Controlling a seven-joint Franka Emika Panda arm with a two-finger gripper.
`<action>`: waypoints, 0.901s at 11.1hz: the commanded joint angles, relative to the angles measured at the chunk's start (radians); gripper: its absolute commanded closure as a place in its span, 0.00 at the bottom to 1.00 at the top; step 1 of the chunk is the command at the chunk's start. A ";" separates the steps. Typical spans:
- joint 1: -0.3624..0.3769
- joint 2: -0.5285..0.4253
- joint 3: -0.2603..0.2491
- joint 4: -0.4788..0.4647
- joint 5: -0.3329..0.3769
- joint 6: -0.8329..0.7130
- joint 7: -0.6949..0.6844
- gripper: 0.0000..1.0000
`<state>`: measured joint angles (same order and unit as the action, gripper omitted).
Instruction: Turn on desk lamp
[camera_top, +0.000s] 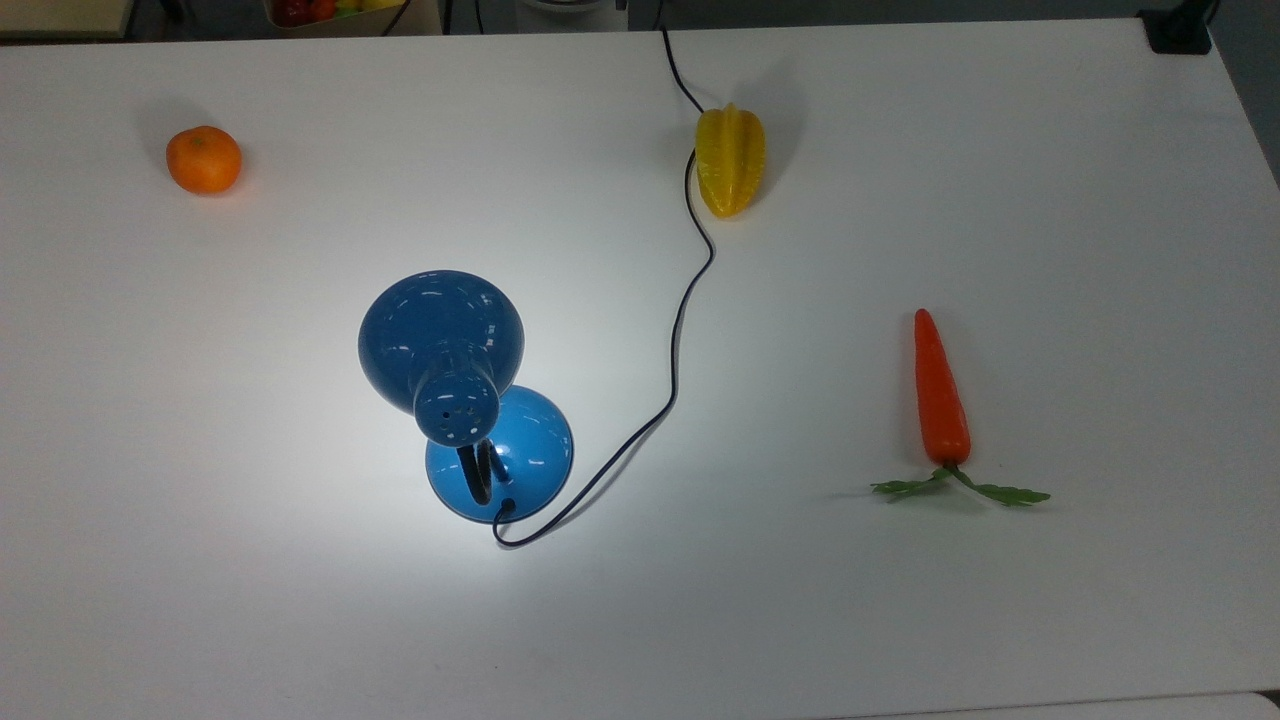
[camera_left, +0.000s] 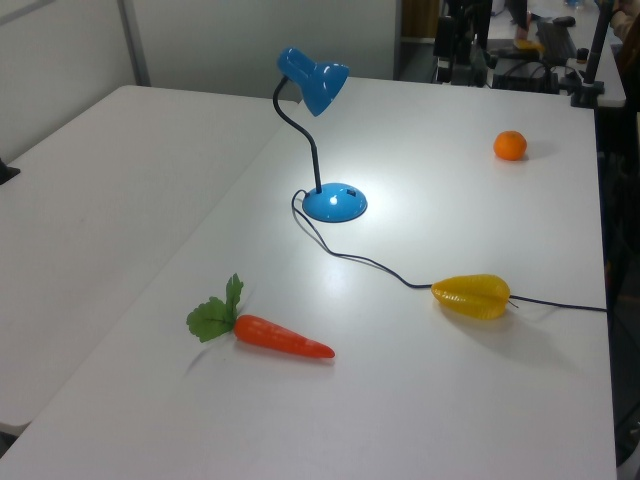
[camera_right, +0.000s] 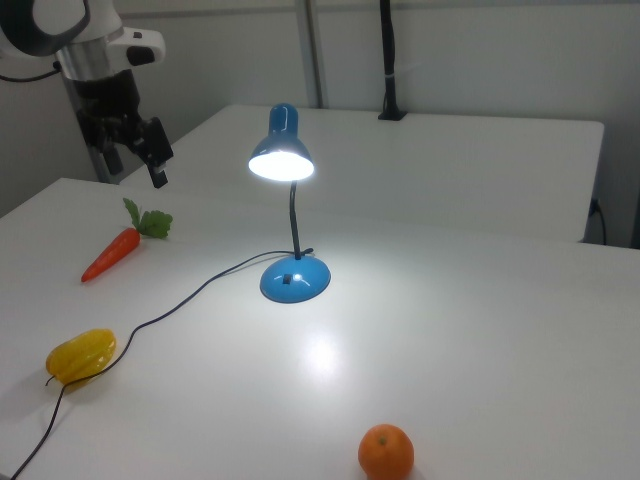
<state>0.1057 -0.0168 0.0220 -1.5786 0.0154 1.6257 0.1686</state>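
The blue desk lamp (camera_top: 440, 335) stands mid-table with its bell shade tilted over the round blue base (camera_top: 525, 450). It is lit: the shade (camera_right: 281, 160) glows white underneath and a bright pool of light lies on the table around the base (camera_right: 295, 280). A thin black cord (camera_top: 690, 300) runs from the base to the table's far edge. My gripper (camera_right: 135, 170) hangs open and empty in the right view's upper left, raised above the table and well away from the lamp (camera_left: 318, 85).
An orange (camera_top: 203, 159) sits at the top view's upper left, and a yellow starfruit (camera_top: 730, 160) lies beside the cord near the far edge. At the top view's right lies a carrot (camera_top: 940, 395) with green leaves. The white table (camera_top: 1000, 620) spreads wide around them.
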 joint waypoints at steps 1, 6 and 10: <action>0.015 -0.038 -0.048 -0.064 0.057 0.103 -0.144 0.00; 0.046 -0.043 -0.105 -0.078 0.120 0.103 -0.265 0.00; 0.046 -0.037 -0.105 -0.074 0.110 0.103 -0.264 0.00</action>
<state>0.1296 -0.0242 -0.0604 -1.6125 0.1159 1.7004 -0.0741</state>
